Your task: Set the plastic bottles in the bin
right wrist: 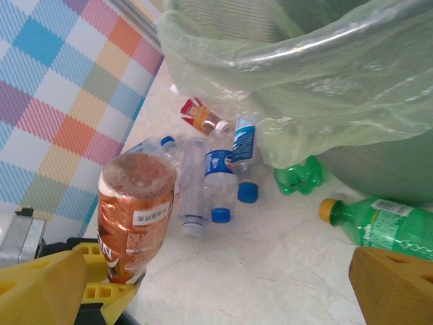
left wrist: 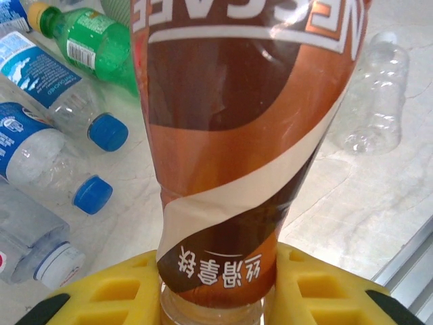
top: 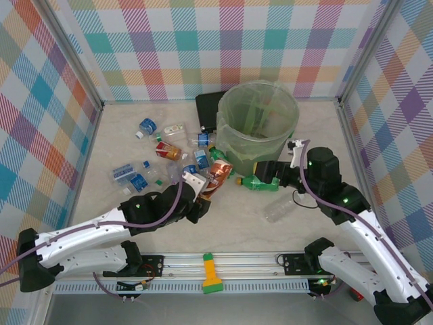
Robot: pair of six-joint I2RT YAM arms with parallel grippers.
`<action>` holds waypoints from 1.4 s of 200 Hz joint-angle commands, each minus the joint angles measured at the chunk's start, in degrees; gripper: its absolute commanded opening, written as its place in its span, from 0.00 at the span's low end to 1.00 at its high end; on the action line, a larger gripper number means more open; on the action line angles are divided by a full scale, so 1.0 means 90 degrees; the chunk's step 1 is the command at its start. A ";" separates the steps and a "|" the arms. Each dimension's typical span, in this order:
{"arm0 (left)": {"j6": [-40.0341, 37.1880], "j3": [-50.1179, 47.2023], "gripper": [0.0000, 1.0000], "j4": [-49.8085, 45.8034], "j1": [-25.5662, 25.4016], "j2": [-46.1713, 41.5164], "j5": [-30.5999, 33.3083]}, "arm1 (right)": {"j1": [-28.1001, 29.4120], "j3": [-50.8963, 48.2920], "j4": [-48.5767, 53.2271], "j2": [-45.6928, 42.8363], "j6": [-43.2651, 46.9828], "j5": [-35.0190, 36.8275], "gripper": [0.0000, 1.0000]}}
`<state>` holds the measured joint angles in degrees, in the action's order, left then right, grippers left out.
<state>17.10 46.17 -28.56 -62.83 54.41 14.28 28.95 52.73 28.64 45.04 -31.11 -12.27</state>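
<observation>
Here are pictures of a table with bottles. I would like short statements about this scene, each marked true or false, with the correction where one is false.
1. The left pincer grips the copper-brown bottle at its neck. True.
2. The right pincer is shut on a green bottle. False: it is open, and the green bottle lies on the table by the bin.
3. The bin lies on its side. False: it stands upright.
4. A clear bottle lies alone on the table, to the right of the copper-brown bottle. True.
</observation>
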 commanded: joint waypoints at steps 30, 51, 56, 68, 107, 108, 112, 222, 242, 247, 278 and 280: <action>-0.0187 0.0665 0.28 0.0130 -0.0053 -0.0409 0.0082 | 0.0041 0.0803 -0.0592 0.0727 -0.0365 -0.1527 0.93; -0.0268 0.0911 0.29 0.0118 -0.0053 -0.0381 -0.0040 | 0.0234 0.1132 -0.0757 0.1106 -0.0505 -0.1671 0.93; -0.0287 0.0956 0.29 0.0114 -0.0053 -0.0364 -0.0071 | 0.0320 0.1214 -0.0787 0.1179 -0.0490 -0.1650 0.93; -0.0339 0.1076 0.29 0.0100 -0.0055 -0.0308 -0.0121 | 0.0510 0.1446 -0.0814 0.1391 -0.0439 -0.1585 0.93; -0.0387 0.1189 0.29 0.0068 -0.0052 -0.0232 -0.0198 | 0.1039 0.2182 -0.0633 0.2222 -0.0196 -0.1530 0.90; -0.0387 0.1189 0.29 0.0063 -0.0056 -0.0233 -0.0199 | 0.1055 0.2200 -0.0629 0.2247 -0.0191 -0.1529 0.90; -0.0389 0.1189 0.29 0.0049 -0.0051 -0.0236 -0.0198 | 0.1104 0.2250 -0.0594 0.2311 -0.0158 -0.1530 0.89; -0.0464 0.1208 0.33 -0.0017 -0.0060 -0.0214 -0.0242 | 0.1520 0.2569 -0.0692 0.2879 -0.0059 -0.1582 0.52; -0.0431 0.1225 0.47 -0.0041 -0.0059 -0.0258 -0.0158 | 0.1520 0.2610 -0.0633 0.2821 -0.0039 -0.1357 0.53; -0.0416 0.1228 0.54 -0.0051 -0.0051 -0.0282 -0.0133 | 0.1520 0.2640 -0.0572 0.2802 -0.0015 -0.1241 0.53; -0.0353 0.1286 0.96 -0.0142 -0.0054 -0.0518 0.0076 | 0.1510 0.2941 -0.0257 0.2656 0.0298 -0.0628 0.52; -0.0349 0.1291 0.98 -0.0151 -0.0054 -0.0538 0.0086 | 0.1510 0.2969 -0.0242 0.2648 0.0319 -0.0587 0.52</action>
<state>13.67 55.77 -28.69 -62.87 51.99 13.39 42.41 75.77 25.02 70.98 -31.38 -22.26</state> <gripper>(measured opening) 0.866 0.533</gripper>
